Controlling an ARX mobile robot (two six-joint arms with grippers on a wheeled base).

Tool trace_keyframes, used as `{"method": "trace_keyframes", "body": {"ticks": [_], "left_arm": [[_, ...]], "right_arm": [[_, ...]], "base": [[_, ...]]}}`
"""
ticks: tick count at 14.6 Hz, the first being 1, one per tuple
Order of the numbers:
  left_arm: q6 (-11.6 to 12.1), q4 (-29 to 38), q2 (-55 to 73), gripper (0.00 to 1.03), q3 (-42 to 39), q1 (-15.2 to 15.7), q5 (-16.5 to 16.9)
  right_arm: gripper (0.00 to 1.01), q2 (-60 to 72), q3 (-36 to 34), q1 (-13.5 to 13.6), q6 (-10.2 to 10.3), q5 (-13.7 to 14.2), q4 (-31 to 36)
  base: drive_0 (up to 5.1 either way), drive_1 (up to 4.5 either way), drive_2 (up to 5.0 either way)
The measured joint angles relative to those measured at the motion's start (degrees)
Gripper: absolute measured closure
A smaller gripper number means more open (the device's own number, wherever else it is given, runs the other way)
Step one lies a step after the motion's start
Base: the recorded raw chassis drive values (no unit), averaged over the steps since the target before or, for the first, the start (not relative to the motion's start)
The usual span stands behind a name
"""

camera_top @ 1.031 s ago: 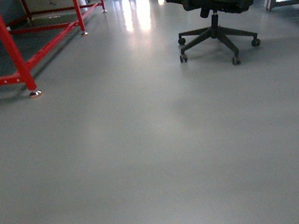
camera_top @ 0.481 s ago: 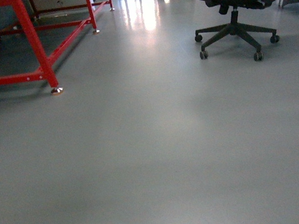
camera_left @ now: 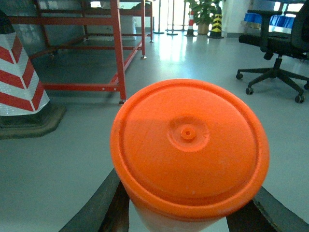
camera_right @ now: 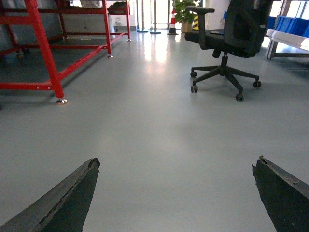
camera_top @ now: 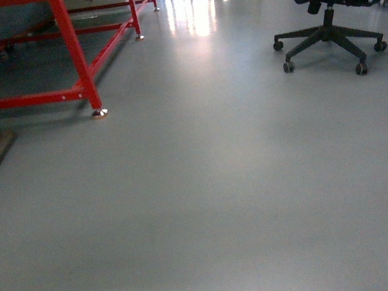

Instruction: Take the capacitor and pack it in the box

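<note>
Left end effector (camera_left: 186, 212) grips the orange-capped capacitor (camera_left: 188, 150) — keep it upright while driving; right end effector (camera_right: 176, 193) gapes wide, empty — box unseen.

Even indoor light fills all three views, moderately bright. Daylight from the far end of the room throws a white glare streak on the glossy grey floor (camera_top: 191, 19), washing out detail there. Soft shadows pool under the red steel frame (camera_top: 76, 53) and the black office chair (camera_top: 328, 21). The head view is slightly soft and hazy. In the left wrist view the near orange lid (camera_left: 189, 147) is sharp, shaded along its lower edge.
</note>
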Motion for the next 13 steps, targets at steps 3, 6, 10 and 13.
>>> {"method": "trace_keyframes", "body": {"ticks": [3, 6, 10, 13], "left_arm": [[0.00, 0.00, 0.00, 0.59, 0.00, 0.00, -0.04], [0.00, 0.07, 0.00, 0.59, 0.00, 0.00, -0.04], [0.02, 0.02, 0.00, 0.59, 0.00, 0.00, -0.02], [0.00, 0.13, 0.00, 0.59, 0.00, 0.00, -0.02]], "right_arm": [[0.03, 0.00, 0.00, 0.00, -0.02, 0.00, -0.04], [0.03, 0.00, 0.00, 0.00, 0.00, 0.02, 0.00], [0.03, 0.00, 0.00, 0.00, 0.00, 0.00, -0.20], [0.03, 0.00, 0.00, 0.00, 0.00, -0.02, -0.07]], "base": [[-5.0, 2.46, 2.5], [-5.1, 2.39, 2.4], [-5.1, 2.37, 2.4], [-4.9, 2.52, 2.5]]}}
